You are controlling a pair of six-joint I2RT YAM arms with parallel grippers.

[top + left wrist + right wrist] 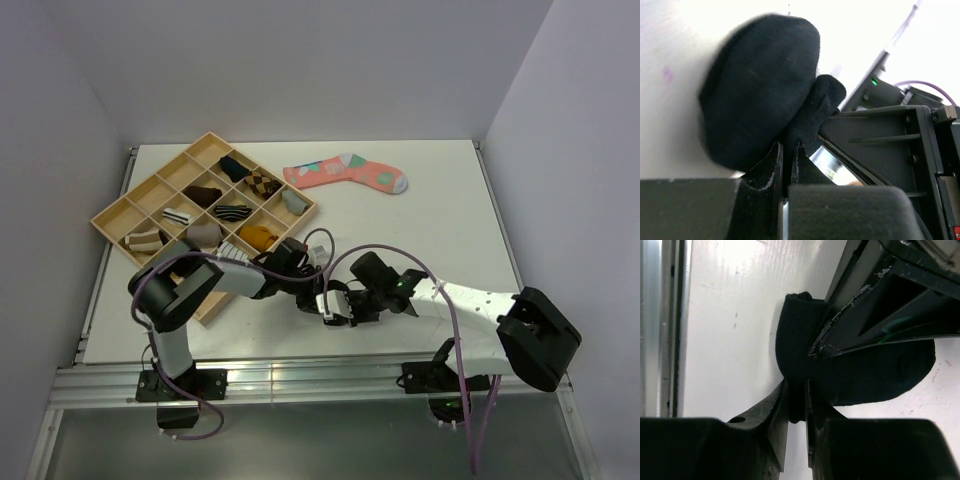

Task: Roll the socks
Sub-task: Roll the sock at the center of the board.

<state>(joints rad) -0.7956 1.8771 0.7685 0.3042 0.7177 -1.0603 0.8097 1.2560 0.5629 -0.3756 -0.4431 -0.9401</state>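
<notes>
Plain pale walls (300, 60) enclose a white table (450, 200) under even light.

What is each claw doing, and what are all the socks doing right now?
left claw: shut, pinching the black sock
right claw: shut, pinching the same sock
black sock: bunched up, held by both claws
pink sock: lying flat, unrolled
wooden tray: holding sock bundles

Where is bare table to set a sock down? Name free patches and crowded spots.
Free: the right side of the table, between the pink sock and the right arm, and the far right corner past that sock. Crowded: the tray on the left, and the near centre, where the left gripper and right gripper pinch the black sock.
</notes>
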